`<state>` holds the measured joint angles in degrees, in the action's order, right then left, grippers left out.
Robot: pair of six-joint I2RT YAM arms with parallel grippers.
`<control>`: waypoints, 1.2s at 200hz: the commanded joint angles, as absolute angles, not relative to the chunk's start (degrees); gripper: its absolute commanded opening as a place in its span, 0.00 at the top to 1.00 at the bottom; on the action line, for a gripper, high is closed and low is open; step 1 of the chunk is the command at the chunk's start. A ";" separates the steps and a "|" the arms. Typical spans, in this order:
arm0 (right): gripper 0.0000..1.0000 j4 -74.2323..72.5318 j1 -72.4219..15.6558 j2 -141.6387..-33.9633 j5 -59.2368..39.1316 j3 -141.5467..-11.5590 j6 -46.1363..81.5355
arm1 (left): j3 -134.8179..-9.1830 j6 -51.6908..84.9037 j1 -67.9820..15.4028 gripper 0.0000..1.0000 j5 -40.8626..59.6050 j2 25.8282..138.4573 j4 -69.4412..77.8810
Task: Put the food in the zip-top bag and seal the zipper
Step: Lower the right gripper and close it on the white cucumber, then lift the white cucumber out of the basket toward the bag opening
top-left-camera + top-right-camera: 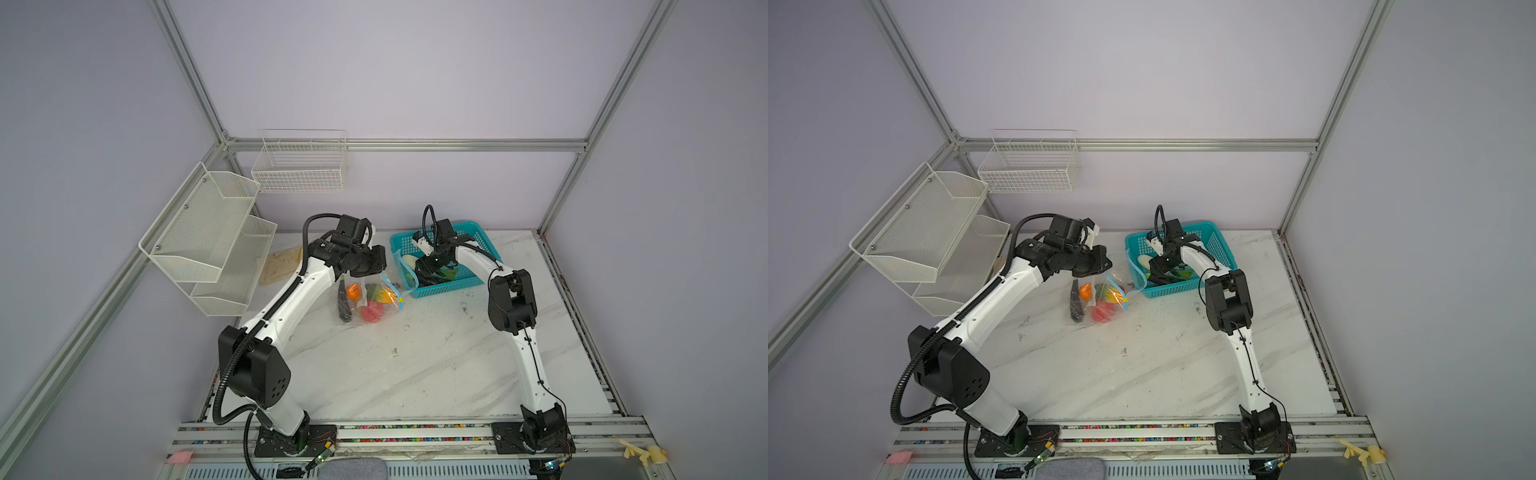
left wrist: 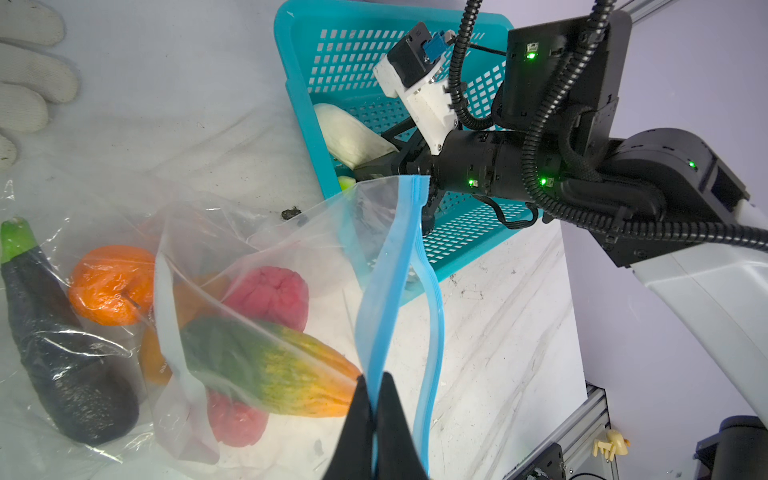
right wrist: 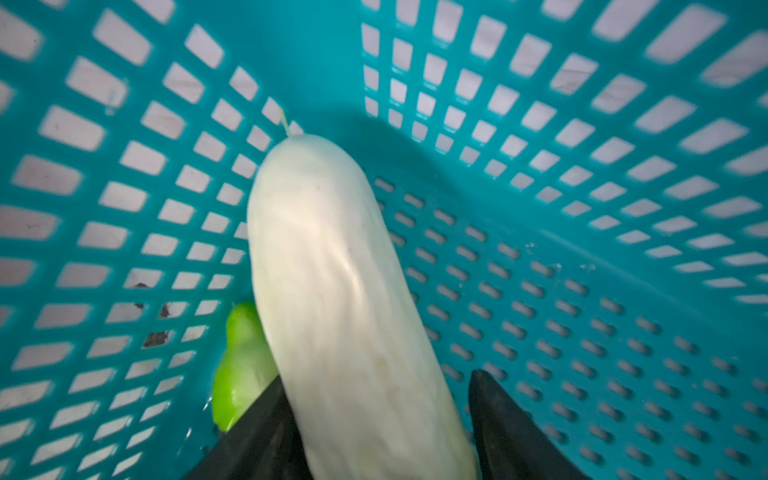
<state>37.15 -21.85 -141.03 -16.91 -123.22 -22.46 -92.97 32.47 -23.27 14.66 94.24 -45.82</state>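
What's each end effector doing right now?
Left end effector: closed on the zipper.
Right end effector: straddling the white vegetable in the basket; clamped or not cannot be told.

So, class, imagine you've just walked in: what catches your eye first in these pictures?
The clear zip-top bag of bright toy food near the middle of the marble table stands out first, with the left gripper pinching its blue zipper. Next comes the teal basket at the back right, where the right gripper straddles a white vegetable.
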 commanded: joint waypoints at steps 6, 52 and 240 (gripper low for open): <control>0.28 39.20 -21.73 -140.34 -16.18 -122.40 -23.85 | -92.78 33.11 -22.94 1.00 15.34 93.16 -43.93; 0.29 39.58 -21.86 -141.71 -17.09 -123.50 -23.98 | -93.07 33.22 -22.93 1.00 15.46 93.51 -43.87; 0.48 45.05 -21.68 -136.52 -17.48 -127.35 -29.74 | -93.34 33.65 -22.90 1.00 15.62 93.65 -43.95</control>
<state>42.26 -21.85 -140.59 -17.52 -125.27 -27.22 -92.97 32.56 -23.27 14.81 94.26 -45.82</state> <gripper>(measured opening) 0.524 0.047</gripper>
